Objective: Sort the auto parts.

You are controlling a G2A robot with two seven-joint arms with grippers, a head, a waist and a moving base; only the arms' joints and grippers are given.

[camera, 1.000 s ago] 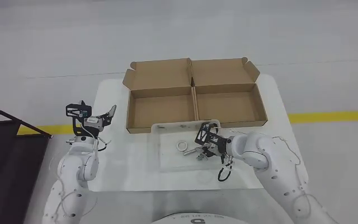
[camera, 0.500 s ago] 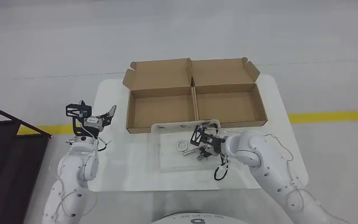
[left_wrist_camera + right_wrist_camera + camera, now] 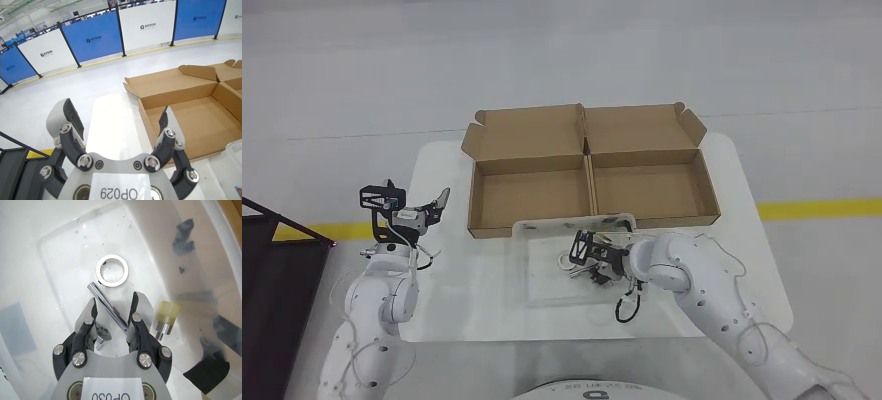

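Note:
A clear plastic tray (image 3: 542, 285) holds the parts: a metal ring (image 3: 112, 270), a shiny steel rod (image 3: 107, 308), a bolt with a yellowish cap (image 3: 166, 319) and a small metal bracket (image 3: 101, 338). My right gripper (image 3: 114, 303) hangs open inside the tray (image 3: 56, 256), its fingers on either side of the rod, just short of the ring. In the top view the right gripper (image 3: 582, 250) is over the tray's middle. My left gripper (image 3: 118, 112) is open and holds nothing, off the table's left side (image 3: 417, 212).
Two open brown cardboard boxes sit side by side behind the tray, the left box (image 3: 532, 197) and the right box (image 3: 652, 188), both with nothing inside. The left box (image 3: 189, 117) lies just beyond my left gripper. Bare white table (image 3: 472, 290) lies left of the tray.
My right gripper has moved left across the tray toward the ring. The left arm has stayed still.

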